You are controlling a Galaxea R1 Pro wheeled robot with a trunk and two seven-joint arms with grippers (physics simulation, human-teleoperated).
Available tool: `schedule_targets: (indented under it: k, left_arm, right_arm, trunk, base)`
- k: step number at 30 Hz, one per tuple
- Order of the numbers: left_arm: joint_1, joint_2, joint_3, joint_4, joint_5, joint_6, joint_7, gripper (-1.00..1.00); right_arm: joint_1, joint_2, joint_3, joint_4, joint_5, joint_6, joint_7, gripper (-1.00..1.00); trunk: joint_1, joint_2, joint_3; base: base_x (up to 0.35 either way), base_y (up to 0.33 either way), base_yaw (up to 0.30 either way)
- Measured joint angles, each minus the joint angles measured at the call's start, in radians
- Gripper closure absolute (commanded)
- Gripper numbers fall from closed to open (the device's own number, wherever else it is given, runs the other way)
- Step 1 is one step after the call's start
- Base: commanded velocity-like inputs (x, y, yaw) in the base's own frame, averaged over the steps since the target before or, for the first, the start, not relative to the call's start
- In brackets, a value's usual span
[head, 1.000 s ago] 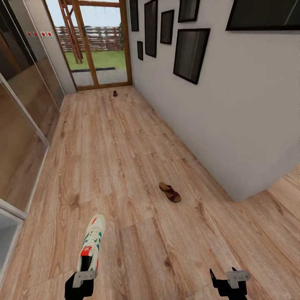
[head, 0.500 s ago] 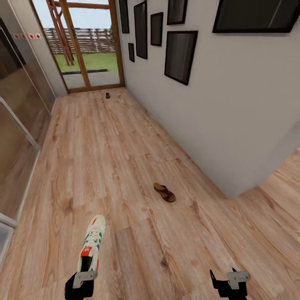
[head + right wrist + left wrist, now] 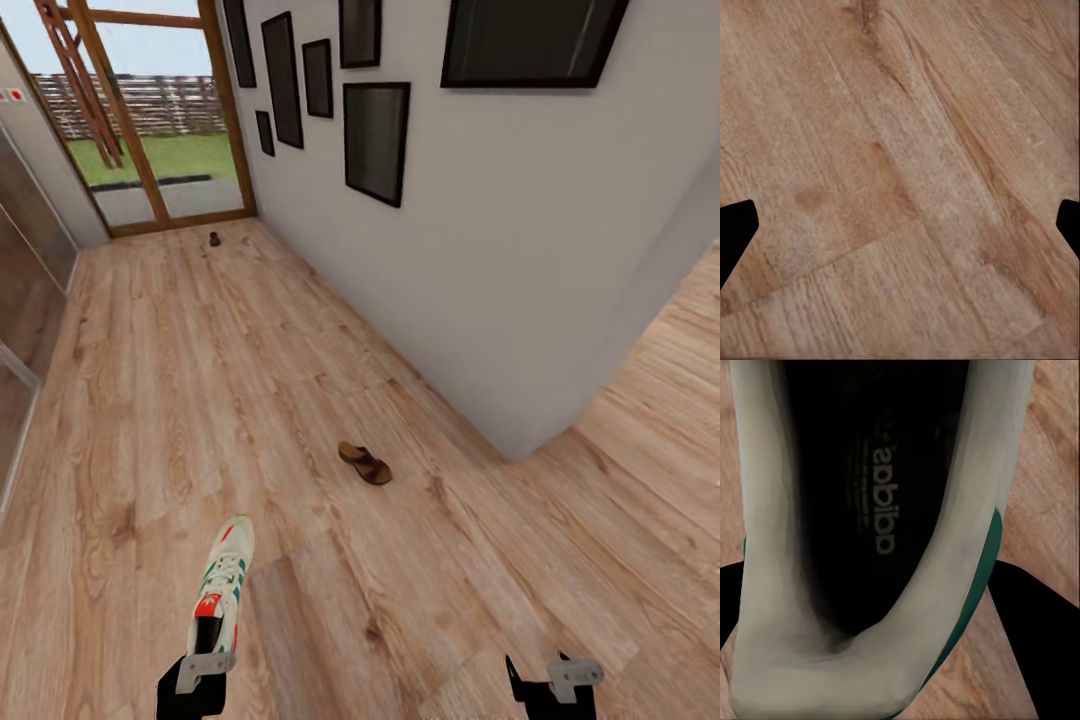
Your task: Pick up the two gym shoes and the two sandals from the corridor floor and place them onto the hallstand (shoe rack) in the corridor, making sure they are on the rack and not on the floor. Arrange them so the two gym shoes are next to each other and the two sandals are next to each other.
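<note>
In left jaws (image 3: 203, 672), gym shoe (image 3: 222, 584), sandal (image 3: 364, 464) on floor ahead

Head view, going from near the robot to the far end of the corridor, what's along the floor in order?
Left gripper holding the gym shoe → brown sandal on the corridor floor → small dark object, too small to identify → glass door.

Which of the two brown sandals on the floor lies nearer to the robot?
The sandal on the planks near the wall corner lies nearer; the other sandal is a small dark shape far off by the glass door.
</note>
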Motion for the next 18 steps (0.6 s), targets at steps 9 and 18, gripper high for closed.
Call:
schedule_targets:
  k: [9,18]
  left_arm:
    - [0.000,0.001,0.000,0.000,0.000,-0.024,-0.001,1.00]
    - [0.000,0.002,0.000,0.003,0.000,-0.028,-0.001,1.00]
  right_arm:
    - [0.000,-0.001,-0.004,0.010,-0.098,0.001,0.000,-1.00]
    - [0.000,-0.001,-0.005,0.012,-0.114,0.001,0.000,-1.00]
  trunk:
    - [0.004,-0.007,0.000]
    - [0.038,-0.070,-0.028]
  base:
    - [0.000,0.000,-0.291]
    - [0.000,0.000,-0.295]
